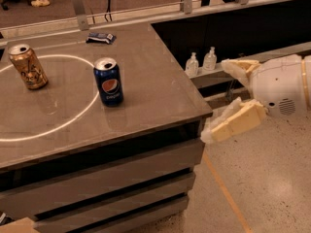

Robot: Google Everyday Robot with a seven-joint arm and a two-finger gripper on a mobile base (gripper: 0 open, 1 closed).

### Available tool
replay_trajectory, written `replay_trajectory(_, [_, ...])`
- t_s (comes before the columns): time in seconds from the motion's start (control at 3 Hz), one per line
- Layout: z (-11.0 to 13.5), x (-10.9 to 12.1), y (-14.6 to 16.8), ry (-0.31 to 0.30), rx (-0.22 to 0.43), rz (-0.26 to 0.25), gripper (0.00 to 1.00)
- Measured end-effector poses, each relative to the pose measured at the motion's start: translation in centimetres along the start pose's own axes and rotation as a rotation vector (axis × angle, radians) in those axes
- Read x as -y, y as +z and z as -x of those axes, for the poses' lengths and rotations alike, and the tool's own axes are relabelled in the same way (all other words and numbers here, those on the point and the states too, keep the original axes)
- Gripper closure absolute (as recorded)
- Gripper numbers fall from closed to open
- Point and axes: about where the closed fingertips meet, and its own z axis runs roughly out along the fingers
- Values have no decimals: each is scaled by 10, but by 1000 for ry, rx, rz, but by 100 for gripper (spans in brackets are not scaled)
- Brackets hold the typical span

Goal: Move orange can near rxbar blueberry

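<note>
1. The hand [216,99] hangs off the right edge of the table [160,89], over the floor, well above the height of the tabletop.
2. Its two pale fingers [238,123] are spread wide apart with nothing between them; the lower one points at the table's near right corner and the upper one lies near the ledge behind.
3. The orange can [28,67] stands upright at the table's left side, inside a white ring [82,116] marked on the top, well apart from the hand.
4. The bar [101,38] lies flat near the table's far edge, outside the ring and well apart from the orange can.
5. A Pepsi can [108,81] stands upright on the ring's right edge, between the orange can and the hand, nearer the camera than the bar.
6. Two small bottles [192,64] stand side by side on the ledge beyond the table's right side, just left of the upper finger.
</note>
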Motion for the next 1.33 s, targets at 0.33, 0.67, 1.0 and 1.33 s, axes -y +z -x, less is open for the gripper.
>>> replay_trajectory(0.33, [12, -18, 31, 38, 135, 42, 0])
replay_trajectory(0.67, [37, -40, 66, 45, 287, 137, 0])
replay_trajectory(1.0, [59, -61, 98, 26, 411, 226, 0])
replay_trajectory(1.33, [68, -74, 135, 14, 475, 278, 0])
